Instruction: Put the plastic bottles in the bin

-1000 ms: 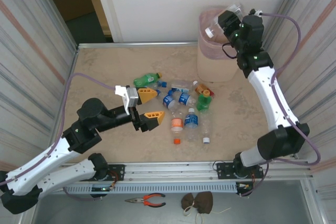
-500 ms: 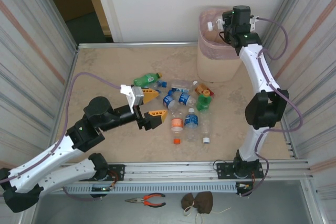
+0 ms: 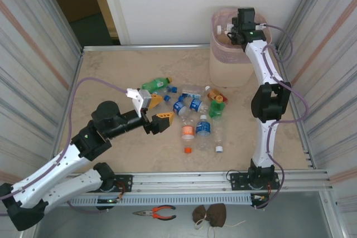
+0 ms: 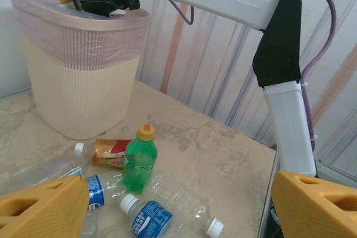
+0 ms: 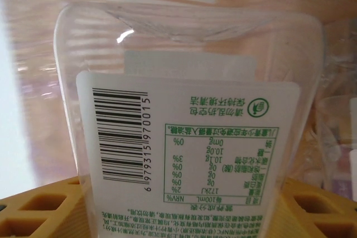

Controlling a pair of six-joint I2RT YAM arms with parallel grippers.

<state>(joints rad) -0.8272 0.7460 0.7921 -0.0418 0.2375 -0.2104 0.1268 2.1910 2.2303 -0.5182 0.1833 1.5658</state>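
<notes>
Plastic bottles (image 3: 196, 112) lay in a loose heap near the middle of the table (image 3: 111, 71), clear and green ones mixed, on the near side of the bin (image 3: 223, 68) that stood at the far right corner. The right gripper (image 3: 233, 28) hung over the bin's pink-lined mouth, its yellow jaws partly closed around a clear bottle (image 5: 189, 132) with a white label. The left gripper (image 3: 160, 110) hovered just left of the heap, jaws spread wide with nothing between them.

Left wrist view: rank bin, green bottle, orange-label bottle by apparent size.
1. bin, by far the largest.
2. green bottle.
3. orange-label bottle: looks slightly smaller, but it is partly hidden behind the green bottle, so 2 versus 3 is unsure.
</notes>
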